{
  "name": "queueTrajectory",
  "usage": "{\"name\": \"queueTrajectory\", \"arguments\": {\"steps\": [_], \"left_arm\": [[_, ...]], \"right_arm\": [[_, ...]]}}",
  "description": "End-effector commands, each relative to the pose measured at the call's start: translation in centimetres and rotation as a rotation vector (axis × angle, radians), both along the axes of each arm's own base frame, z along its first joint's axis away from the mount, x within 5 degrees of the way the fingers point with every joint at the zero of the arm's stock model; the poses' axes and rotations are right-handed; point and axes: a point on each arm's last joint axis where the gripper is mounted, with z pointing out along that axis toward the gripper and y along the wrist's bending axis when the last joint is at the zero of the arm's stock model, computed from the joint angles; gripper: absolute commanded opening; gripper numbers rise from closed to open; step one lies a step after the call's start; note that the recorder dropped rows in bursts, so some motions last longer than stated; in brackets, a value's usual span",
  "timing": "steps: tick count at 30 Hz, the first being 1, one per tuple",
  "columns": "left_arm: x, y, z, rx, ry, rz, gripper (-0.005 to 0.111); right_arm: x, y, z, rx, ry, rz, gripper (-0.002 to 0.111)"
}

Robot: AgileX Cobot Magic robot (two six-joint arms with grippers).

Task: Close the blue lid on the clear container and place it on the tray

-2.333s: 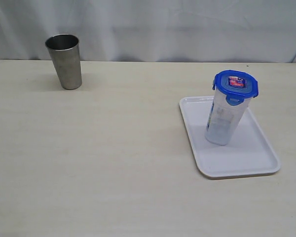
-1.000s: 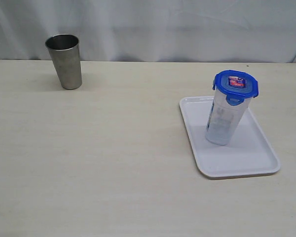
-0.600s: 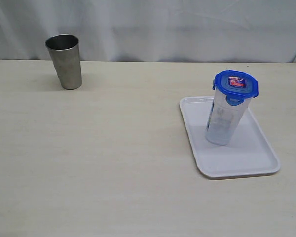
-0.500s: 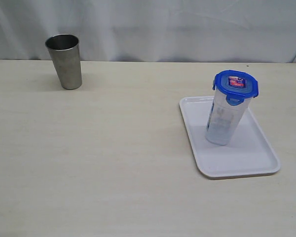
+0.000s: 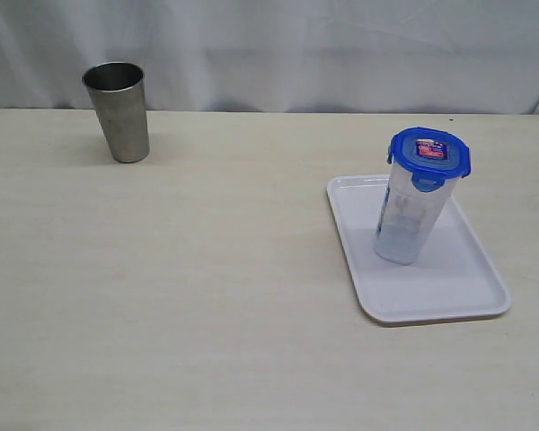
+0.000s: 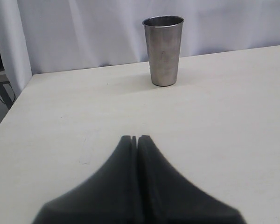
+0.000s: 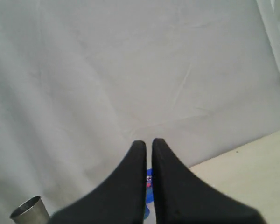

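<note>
My right pincer (image 7: 149,141) is pressed almost shut, with only a sliver between the tips, and it holds nothing. It aims at the curtain (image 7: 130,70) rather than down at the table (image 5: 207,287). My left pincer (image 6: 136,138) is closed tight and empty too, low over the table, with the cup (image 5: 118,111) straight ahead of it at the far left. Neither pincer shows in the exterior view.

The container (image 5: 409,220) stands on its base on the tray (image 5: 472,292), on the right, toward the tray's far end, its long axis up and down. The lid (image 5: 429,151) sits on its mouth; I cannot tell whether all four flaps are snapped. A bit of blue lid shows through the gap between my right fingers, so the container lies out in front of that pincer, and I judge it lower than where I aim. The right arm is plainly the nearer one; the left is well apart, over by the cup.

To my eye the task looks done. If a flap needs pressing, the right pincer would have to tip down and come at the lid from above.
</note>
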Motion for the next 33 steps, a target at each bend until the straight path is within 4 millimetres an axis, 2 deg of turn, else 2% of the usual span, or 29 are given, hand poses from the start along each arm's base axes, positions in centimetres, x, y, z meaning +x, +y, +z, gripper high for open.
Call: {"name": "queueTrajectory", "arguments": {"steps": [1,3,6,10,12,17,24,29,33], "left_arm": [[0.0,0.0,-0.1,-0.005,-0.002,0.006,0.000],[0.0,0.0,-0.1,-0.005,-0.002,0.006,0.000],[0.0,0.0,-0.1,-0.005,-0.002,0.006,0.000],[0.0,0.0,-0.1,-0.005,-0.002,0.006,0.000],[0.0,0.0,-0.1,-0.005,-0.002,0.006,0.000],[0.0,0.0,-0.1,-0.005,0.002,0.006,0.000],[0.0,0.0,-0.1,-0.005,0.002,0.006,0.000],[0.0,0.0,-0.1,-0.005,0.002,0.006,0.000],[0.0,0.0,-0.1,-0.005,0.002,0.006,0.000]], "right_arm": [[-0.7,0.4,2.3,-0.043,-0.079,0.038,0.005],[-1.1,0.7,3.5,0.120,-0.110,0.110,0.005],[-1.9,1.2,5.3,0.252,-0.154,0.205,0.005],[-2.3,1.6,6.0,0.452,-0.145,0.309,0.005],[-2.2,1.5,5.9,0.490,-0.140,0.307,0.005],[-2.2,1.4,5.9,0.231,-0.172,0.218,0.005],[-2.1,1.4,5.6,0.071,-0.164,0.166,0.005],[-1.4,0.5,3.8,-0.167,0.005,0.005,0.005],[-0.9,-0.8,2.0,-0.249,0.086,-0.141,0.005]]}}
